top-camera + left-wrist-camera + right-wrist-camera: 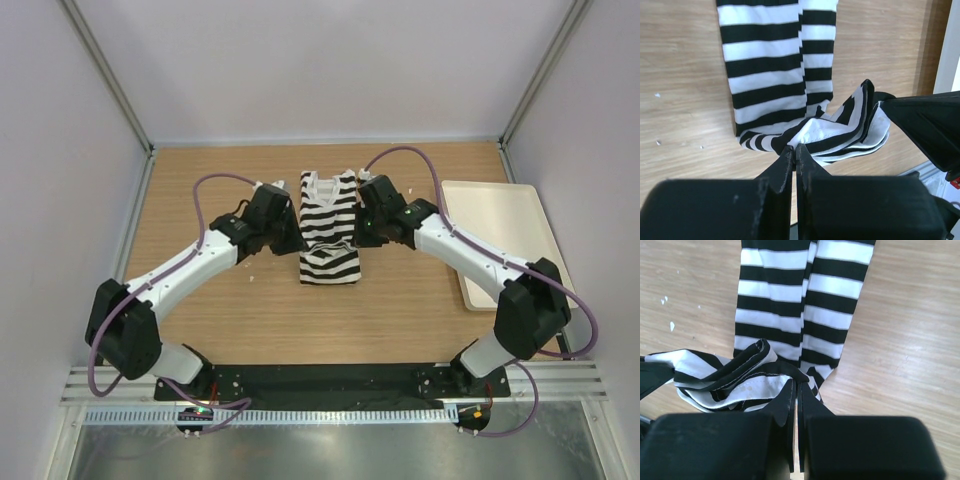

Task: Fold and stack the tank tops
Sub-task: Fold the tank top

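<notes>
One black and white striped tank top (329, 212) lies in the middle of the wooden table, neck at the far end, its near part bunched and lifted. My left gripper (291, 236) is at its left edge and my right gripper (361, 230) at its right edge. In the left wrist view the left gripper (795, 148) is shut on a gathered fold of the tank top (765, 75). In the right wrist view the right gripper (799, 385) is shut on the same bunched fold of the tank top (800, 305). Both hold the cloth well above the table.
A plain white rectangular tray (500, 240) lies at the right side of the table, under the right arm's forearm. Grey walls and metal frame posts close in the back and sides. Small white flecks (671, 326) lie on the wood.
</notes>
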You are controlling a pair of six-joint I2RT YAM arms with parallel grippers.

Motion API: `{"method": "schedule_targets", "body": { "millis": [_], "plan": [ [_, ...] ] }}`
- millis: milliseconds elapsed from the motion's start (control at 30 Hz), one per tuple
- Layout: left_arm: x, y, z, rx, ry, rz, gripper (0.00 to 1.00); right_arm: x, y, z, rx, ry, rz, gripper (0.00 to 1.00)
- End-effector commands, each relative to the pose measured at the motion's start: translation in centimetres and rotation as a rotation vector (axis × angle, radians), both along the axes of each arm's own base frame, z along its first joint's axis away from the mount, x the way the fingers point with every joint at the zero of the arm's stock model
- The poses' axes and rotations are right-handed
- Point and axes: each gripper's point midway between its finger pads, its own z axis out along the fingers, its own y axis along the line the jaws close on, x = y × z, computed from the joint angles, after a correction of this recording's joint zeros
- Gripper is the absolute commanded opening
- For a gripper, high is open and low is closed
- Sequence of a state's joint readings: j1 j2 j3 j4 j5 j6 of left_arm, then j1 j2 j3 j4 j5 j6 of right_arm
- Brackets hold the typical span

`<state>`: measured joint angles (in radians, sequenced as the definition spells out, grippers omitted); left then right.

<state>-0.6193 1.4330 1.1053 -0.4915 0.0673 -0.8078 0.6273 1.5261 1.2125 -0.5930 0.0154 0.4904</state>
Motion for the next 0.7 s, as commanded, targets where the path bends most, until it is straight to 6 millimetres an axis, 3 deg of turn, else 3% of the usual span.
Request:
{"method": "schedule_targets", "body": {
  "millis": [0,667],
  "plan": [
    [1.9,0.4,1.3,0.001,-0.038,-0.001,0.00,2.5,0.2,1.8,0.011,-0.055,0.000,0.01],
    [8.5,-0.7,-1.5,-0.010,0.002,0.014,0.00,8.2,-0.7,-0.3,-0.003,-0.008,-0.052,0.01]
  ]
}}
